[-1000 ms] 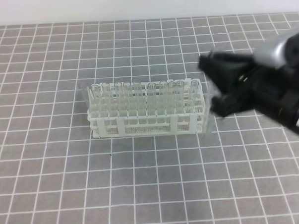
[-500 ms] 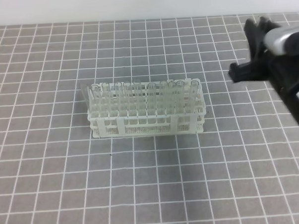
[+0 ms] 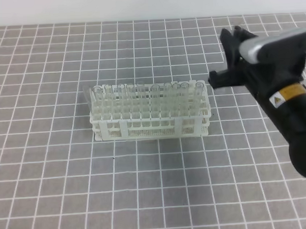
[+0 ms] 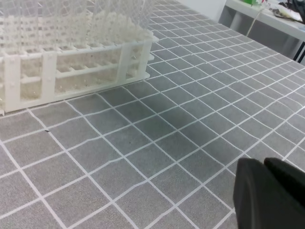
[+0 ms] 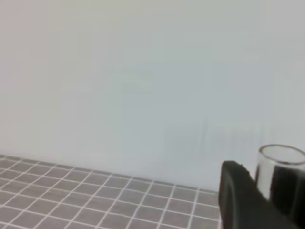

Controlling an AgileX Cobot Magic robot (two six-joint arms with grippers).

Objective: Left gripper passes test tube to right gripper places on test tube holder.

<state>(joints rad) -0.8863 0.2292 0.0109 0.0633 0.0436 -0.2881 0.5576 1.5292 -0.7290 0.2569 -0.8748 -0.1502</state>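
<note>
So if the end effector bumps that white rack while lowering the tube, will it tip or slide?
The test tube holder looks wider than tall, so it would probably slide rather than tip. It seems light openwork plastic, likely easy to shove. Its clear tubes stand loose and may rattle.

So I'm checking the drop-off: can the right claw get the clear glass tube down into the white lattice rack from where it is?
Probably yes: the right claw grips the clear glass tube just beside the white lattice rack's right end, with nothing between them.
</note>
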